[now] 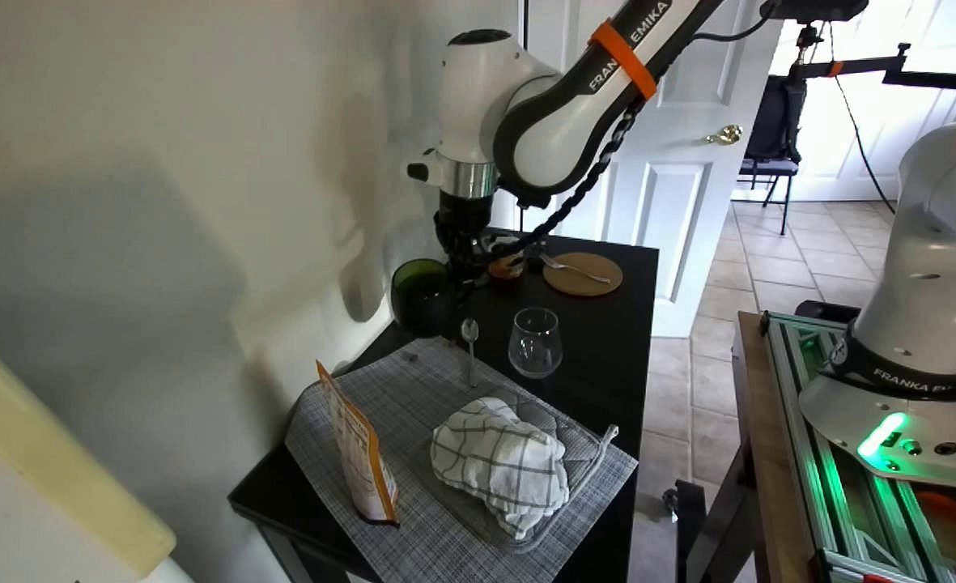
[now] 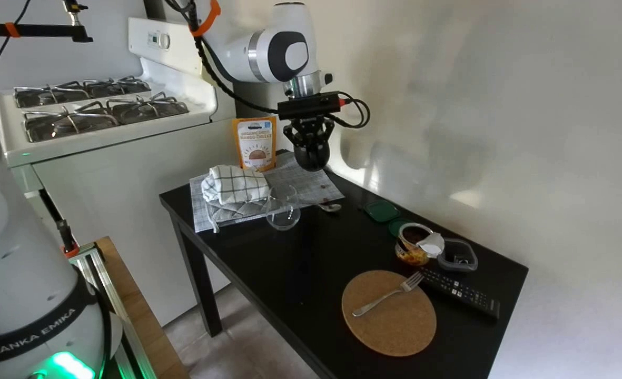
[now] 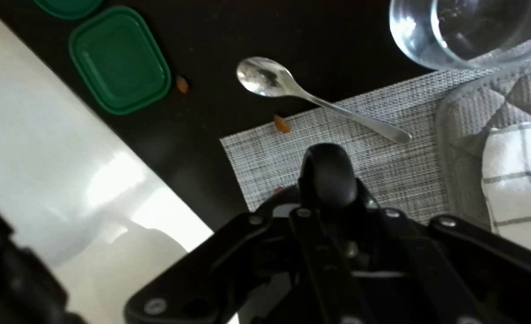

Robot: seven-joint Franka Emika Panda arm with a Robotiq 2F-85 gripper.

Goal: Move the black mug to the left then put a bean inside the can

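A: Nearest, in an exterior view? Twelve is up.
B: Board [image 2: 390, 332] on desk [image 2: 284, 273], fork [image 2: 386, 296] across it. Can [image 2: 410, 253] between the board's twelve and one, lid [image 2: 433, 245] peeled back.
A: Farther?
B: Glass [image 2: 283, 210] upright; spoon [image 2: 330, 207] at its three o'clock.
A: Anything loose?
B: Wrist view: one bean [image 3: 281, 125] at the mat's [image 3: 261, 157] edge, five o'clock of the spoon's bowl; another bean [image 3: 182, 84], nine.
A: Mug [image 2: 313, 159]?
B: Held above the desk, one o'clock of the glass. End effector [image 2: 309, 141] clamped on it.
A: Farthest?
B: Bag [image 2: 255, 143] standing at the glass's eleven; stove [image 2: 126, 168] beyond, toward ten.
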